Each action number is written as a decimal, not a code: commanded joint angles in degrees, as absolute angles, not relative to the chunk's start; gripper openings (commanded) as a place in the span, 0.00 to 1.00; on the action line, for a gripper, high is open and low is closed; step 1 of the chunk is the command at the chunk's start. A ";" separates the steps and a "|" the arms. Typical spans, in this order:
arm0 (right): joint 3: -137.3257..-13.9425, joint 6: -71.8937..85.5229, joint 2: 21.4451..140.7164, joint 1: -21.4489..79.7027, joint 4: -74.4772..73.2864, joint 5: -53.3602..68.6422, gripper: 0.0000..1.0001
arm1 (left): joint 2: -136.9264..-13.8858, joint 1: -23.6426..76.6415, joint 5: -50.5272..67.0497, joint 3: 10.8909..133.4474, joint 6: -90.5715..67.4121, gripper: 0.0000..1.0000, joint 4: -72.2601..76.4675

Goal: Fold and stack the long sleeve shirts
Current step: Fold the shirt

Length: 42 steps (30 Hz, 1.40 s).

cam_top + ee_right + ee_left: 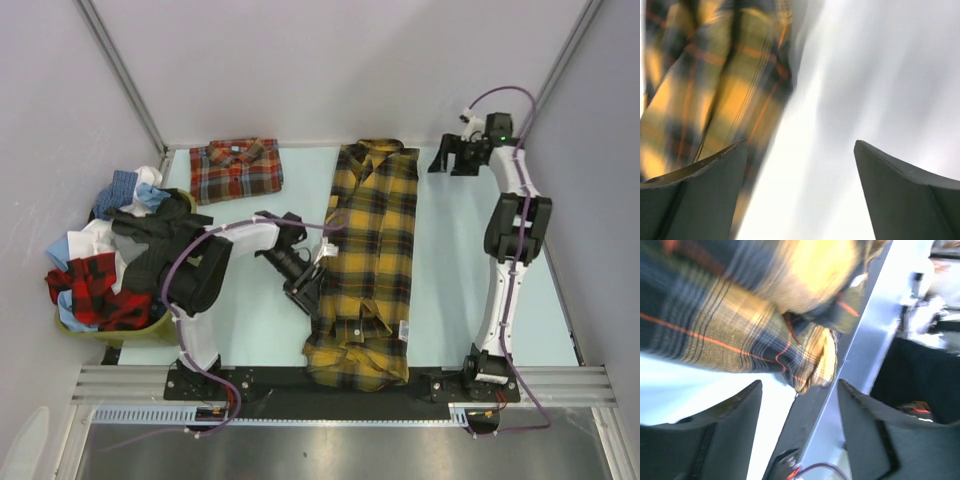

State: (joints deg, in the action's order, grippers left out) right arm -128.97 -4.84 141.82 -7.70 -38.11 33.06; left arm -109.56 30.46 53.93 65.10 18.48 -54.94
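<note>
- Yellow-and-black plaid flannel shirt [372,255] lies flat in a long narrow strip, collar at the far end. Its sleeves are turned in and its bunched hem reaches the near edge of the pale table [450,290]. Its left edge runs just beside the left gripper's tips, and the right gripper is off beyond its far right corner.
- Olive bin [150,335] heaped with mixed clothes stands well to the left of the left gripper, behind that arm's elbow.
- Red-orange plaid shirt with dark stripes [236,170] is folded into a neat rectangle, collar up. It lies farther out than the left gripper and to its left, well apart from it.
- Left gripper [799,385] has its jaws spread and holds nothing; a rumpled hem corner of the yellow shirt sits just ahead of the fingertips.
- Right gripper [800,142] has its jaws wide apart and empty over bare table, with the yellow plaid to its left.
</note>
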 commanded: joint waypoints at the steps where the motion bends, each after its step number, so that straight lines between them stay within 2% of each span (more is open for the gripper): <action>1: -121.34 -16.86 119.57 -9.14 -45.61 35.60 0.96 | -99.86 29.89 50.99 74.95 29.95 0.71 -62.22; 3: -113.60 -23.79 111.67 -8.00 -43.26 35.42 1.00 | -95.66 29.10 47.39 79.69 34.95 0.76 -63.20; 4: -109.64 -27.73 104.05 -6.69 -42.20 35.16 1.00 | -93.62 29.00 43.81 80.33 36.11 0.77 -61.71; 5: -100.12 -30.99 99.45 -5.46 -40.36 34.37 1.00 | -91.34 28.92 42.20 80.33 37.08 0.79 -56.74; 6: -95.41 -36.16 95.49 -2.66 -36.25 34.71 1.00 | -86.71 29.00 40.71 79.29 38.31 0.94 -53.38; 7: -90.40 -36.56 87.44 -1.16 -32.38 34.98 1.00 | -84.66 29.00 39.65 78.32 38.76 0.99 -46.30; 8: -79.65 -36.91 83.71 -0.19 -24.43 34.02 1.00 | -82.81 29.00 40.25 77.01 39.46 0.99 -42.75; 9: -74.84 -37.18 80.19 4.44 -20.34 33.06 1.00 | -80.10 29.00 40.69 73.34 39.03 0.99 -38.97; 10: -70.01 -39.79 76.15 6.48 -18.39 32.26 1.00 | -79.02 29.00 36.95 71.04 33.98 0.99 -27.97; 12: -60.94 -45.16 67.18 10.26 -20.90 39.08 1.00 | -78.40 29.09 34.80 68.91 23.60 0.99 -21.99; 13: -58.65 -49.44 64.71 12.28 -22.57 40.33 1.00 | -79.09 29.00 43.33 70.12 28.60 0.99 -28.85; 14: -56.36 -52.53 59.99 14.22 -27.20 41.56 1.00 | -79.88 30.05 45.51 71.44 34.05 0.99 -33.96; 17: -45.21 -63.52 49.89 18.89 -34.07 43.24 1.00 | -76.84 33.73 43.16 63.58 50.82 0.99 -37.62; 18: -41.26 -67.55 48.01 19.24 -36.80 44.46 0.99 | -71.68 34.62 42.46 55.19 54.28 0.99 -37.01; 21: -38.24 -81.70 44.48 20.65 -50.06 47.37 0.90 | -61.48 38.75 40.17 41.11 64.40 0.95 -33.75; 23: -37.62 -92.39 44.65 21.88 -60.23 48.25 0.81 | -58.37 41.55 40.43 36.58 69.14 0.90 -33.31; 26: -34.29 -101.13 45.26 22.76 -64.07 48.51 0.74 | -55.90 45.33 39.82 30.42 71.28 0.85 -30.86; 28: -31.05 -102.92 45.18 23.81 -62.41 47.91 0.69 | -55.72 46.93 39.11 27.08 71.54 0.84 -27.44; 33: -27.78 -102.22 46.84 30.30 -55.90 48.60 0.65 | -53.96 53.78 35.16 22.68 73.65 0.85 -24.18; 38: -23.21 -98.45 46.41 37.96 -46.79 44.83 0.62 | -57.73 57.38 32.44 23.90 72.95 0.87 -23.64; 42: -20.05 -96.33 47.28 42.97 -43.07 41.49 0.56 | -60.46 60.29 30.50 24.96 72.95 0.88 -23.47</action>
